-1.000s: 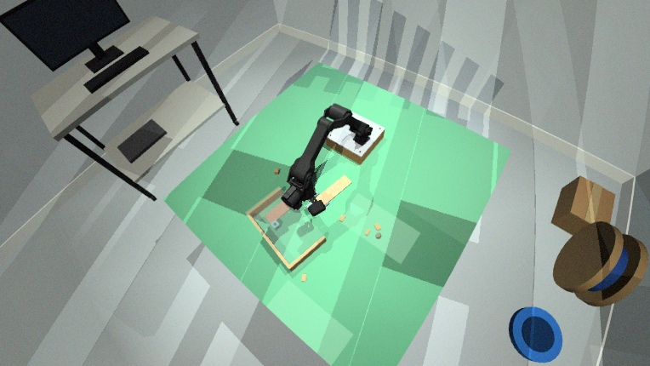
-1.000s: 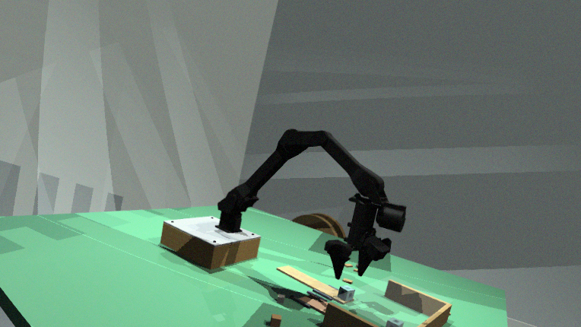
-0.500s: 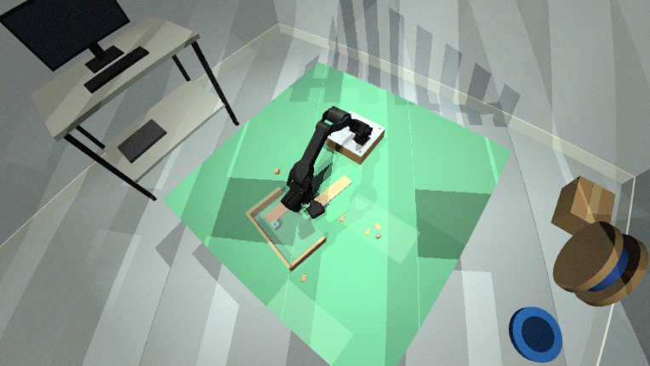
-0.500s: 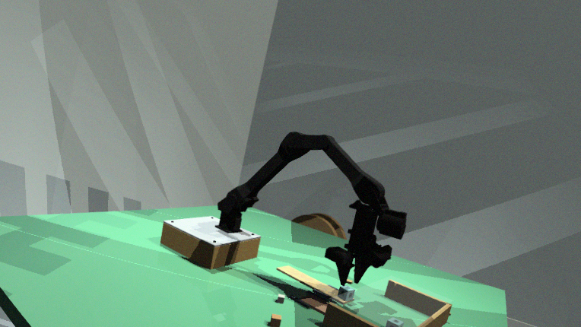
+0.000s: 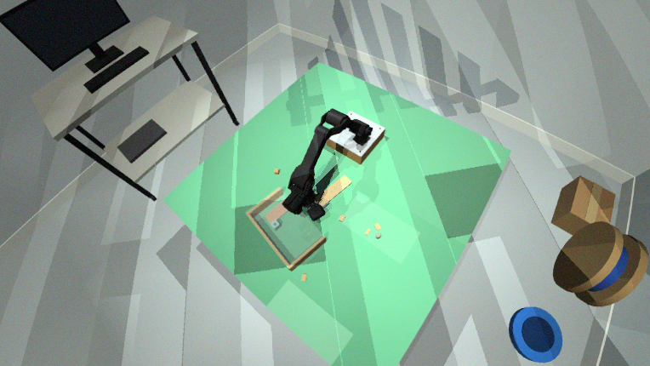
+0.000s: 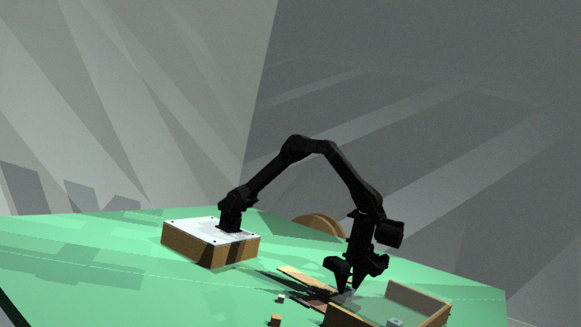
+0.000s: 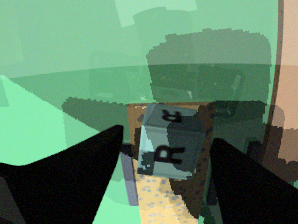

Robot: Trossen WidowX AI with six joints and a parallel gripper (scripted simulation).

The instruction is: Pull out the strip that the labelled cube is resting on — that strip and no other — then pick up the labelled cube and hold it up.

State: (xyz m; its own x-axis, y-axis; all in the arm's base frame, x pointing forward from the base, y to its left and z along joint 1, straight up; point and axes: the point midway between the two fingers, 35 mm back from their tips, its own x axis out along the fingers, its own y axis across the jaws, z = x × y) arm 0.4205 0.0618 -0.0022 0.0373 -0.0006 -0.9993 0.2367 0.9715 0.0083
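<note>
The labelled cube, pale blue-grey with a black R, rests on the far end of the speckled tan strip. My gripper points down and is partly open, with a finger on either side of the cube and gaps to both sides in the wrist view. The arm hides the cube in the top view. A pinkish strip lies beside it, with a second cube at its far end.
Thin grey rails flank the strip. A low wooden wall borders the far area on three sides. Small blocks lie around, including an orange one, a white one and a tan one.
</note>
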